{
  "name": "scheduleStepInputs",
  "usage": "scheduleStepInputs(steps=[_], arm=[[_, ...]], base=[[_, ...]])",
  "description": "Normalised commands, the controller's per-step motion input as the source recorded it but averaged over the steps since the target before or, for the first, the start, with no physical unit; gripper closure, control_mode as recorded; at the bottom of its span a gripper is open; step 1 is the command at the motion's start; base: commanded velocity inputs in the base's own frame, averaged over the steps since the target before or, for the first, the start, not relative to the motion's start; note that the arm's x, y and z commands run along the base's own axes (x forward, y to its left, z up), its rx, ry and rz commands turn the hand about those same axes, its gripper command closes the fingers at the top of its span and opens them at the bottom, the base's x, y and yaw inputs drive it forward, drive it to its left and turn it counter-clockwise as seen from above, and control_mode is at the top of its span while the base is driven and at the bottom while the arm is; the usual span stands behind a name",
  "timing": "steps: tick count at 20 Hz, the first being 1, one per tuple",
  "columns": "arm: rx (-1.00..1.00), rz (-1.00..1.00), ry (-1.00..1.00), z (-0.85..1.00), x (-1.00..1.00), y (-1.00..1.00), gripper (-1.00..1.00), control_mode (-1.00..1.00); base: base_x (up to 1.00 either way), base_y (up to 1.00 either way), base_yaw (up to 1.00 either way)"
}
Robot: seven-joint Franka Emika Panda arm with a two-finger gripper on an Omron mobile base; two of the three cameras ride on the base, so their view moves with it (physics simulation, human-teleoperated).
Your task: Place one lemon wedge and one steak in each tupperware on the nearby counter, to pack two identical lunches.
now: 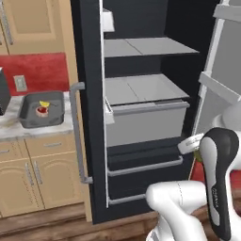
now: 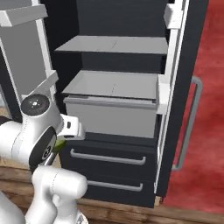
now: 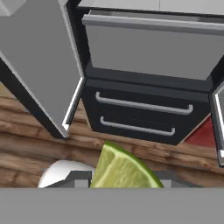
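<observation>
A yellow-green lemon wedge [image 3: 122,168] sits right at the bottom of the hand view, and my gripper [image 1: 195,153] is shut on it, with the fingers hidden behind the wedge. A sliver of the wedge [image 2: 60,143] shows under the white hand in the right base view. The hand hangs in front of the open fridge's lower part. Far to the left, a dark grey tupperware [image 1: 29,120] lies on the marbled counter [image 1: 9,131]. In it are a small yellow lemon wedge [image 1: 44,103] and a red steak [image 1: 42,111].
The black fridge [image 1: 141,117] stands open with grey shelves, a grey crisper drawer [image 2: 111,116] and two lower drawers with metal handles [image 3: 142,107]. Its doors [image 1: 87,108] swing out on both sides. Tan cabinets [image 1: 33,174] sit under the counter, above a wooden floor.
</observation>
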Motion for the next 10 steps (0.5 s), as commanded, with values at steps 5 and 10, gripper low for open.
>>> scheduleStepInputs(steps=[5,10], arm=[[0.0,0.0,0.0,0.0,0.0,0.0,1.0,1.0],[0.0,0.0,0.0,0.0,0.0,0.0,1.0,1.0]], base=[[-0.6,0.97,0.0],[-0.03,1.0,0.0]])
